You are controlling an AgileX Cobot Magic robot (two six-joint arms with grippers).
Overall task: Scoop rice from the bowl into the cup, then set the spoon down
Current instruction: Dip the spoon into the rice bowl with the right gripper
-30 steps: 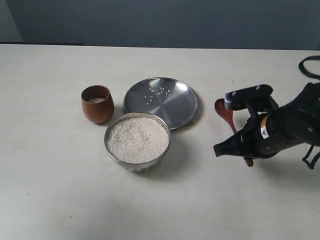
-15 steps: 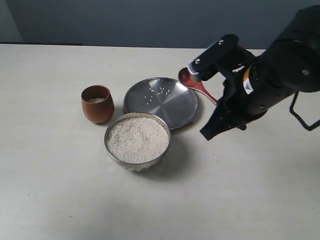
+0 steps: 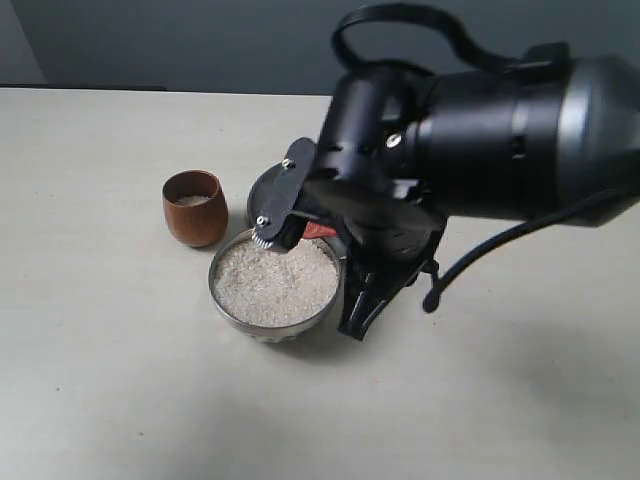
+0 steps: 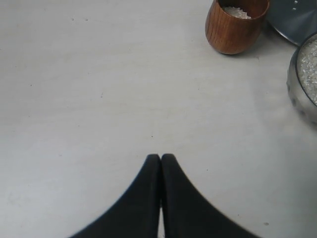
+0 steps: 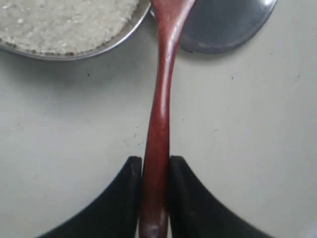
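Soft even light, blurred foreground arm

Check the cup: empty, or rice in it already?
Not empty: the cup holds some rice; white grains show inside it in the left wrist and exterior views.

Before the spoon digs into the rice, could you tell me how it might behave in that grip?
Probably stiff: the spoon looks like solid wood. Pinched near its handle end by the fingers, it may pivot when pushed into the rice. Glossy, possibly slippery.
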